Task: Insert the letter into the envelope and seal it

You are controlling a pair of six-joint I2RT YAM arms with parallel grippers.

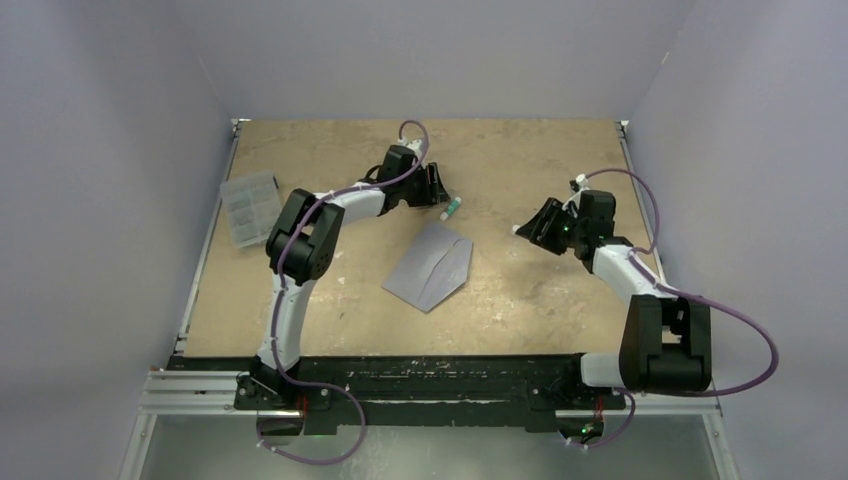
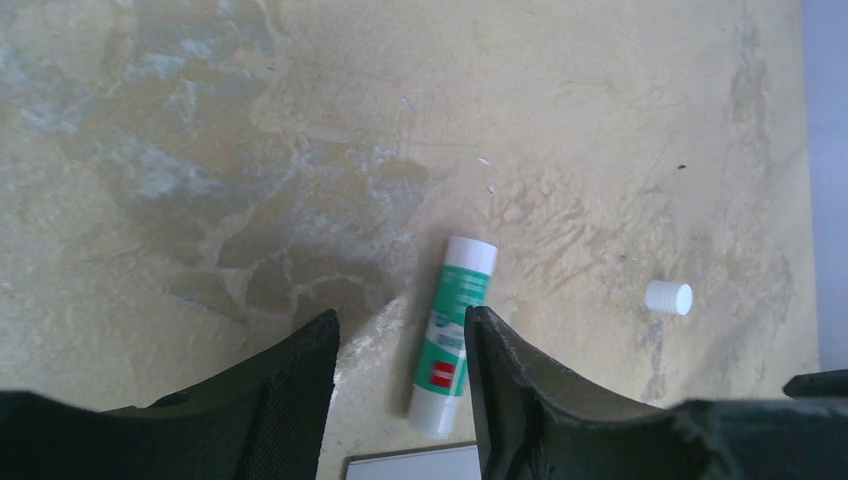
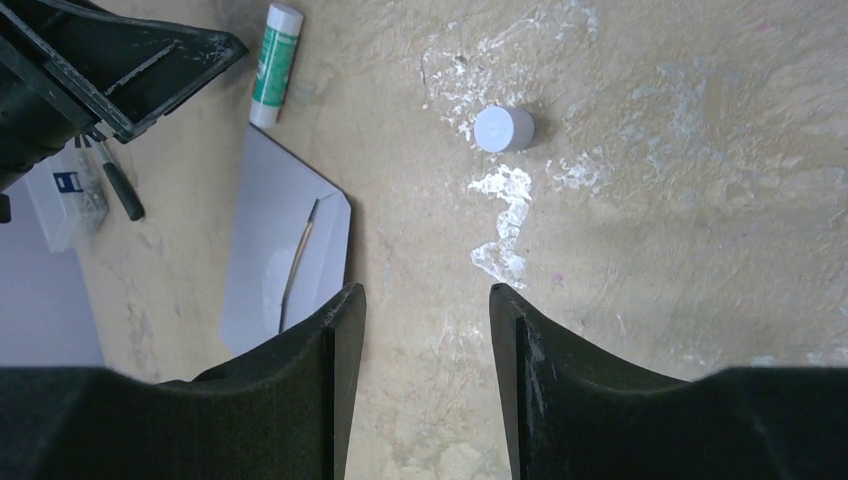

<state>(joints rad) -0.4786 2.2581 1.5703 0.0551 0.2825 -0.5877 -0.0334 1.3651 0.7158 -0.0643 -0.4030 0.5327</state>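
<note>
The grey-blue envelope (image 1: 430,265) lies flat mid-table with its flap open; its edge also shows in the right wrist view (image 3: 285,250), and a corner in the left wrist view (image 2: 410,465). The letter is hidden; only a thin tan sliver shows at the envelope's seam. My left gripper (image 1: 435,186) (image 2: 400,318) is open, low over a green-and-white glue stick (image 2: 452,335) (image 1: 452,207) that lies on the table between its fingers, close to the right one. My right gripper (image 1: 532,226) (image 3: 425,290) is open over bare table, to the right of the envelope, with nothing between its fingers.
The glue stick's white cap (image 3: 503,128) (image 2: 668,297) lies loose on the table between the two grippers. A clear ribbed plastic box (image 1: 250,207) sits at the table's left edge. Dried white glue smears (image 3: 505,215) mark the board near the cap.
</note>
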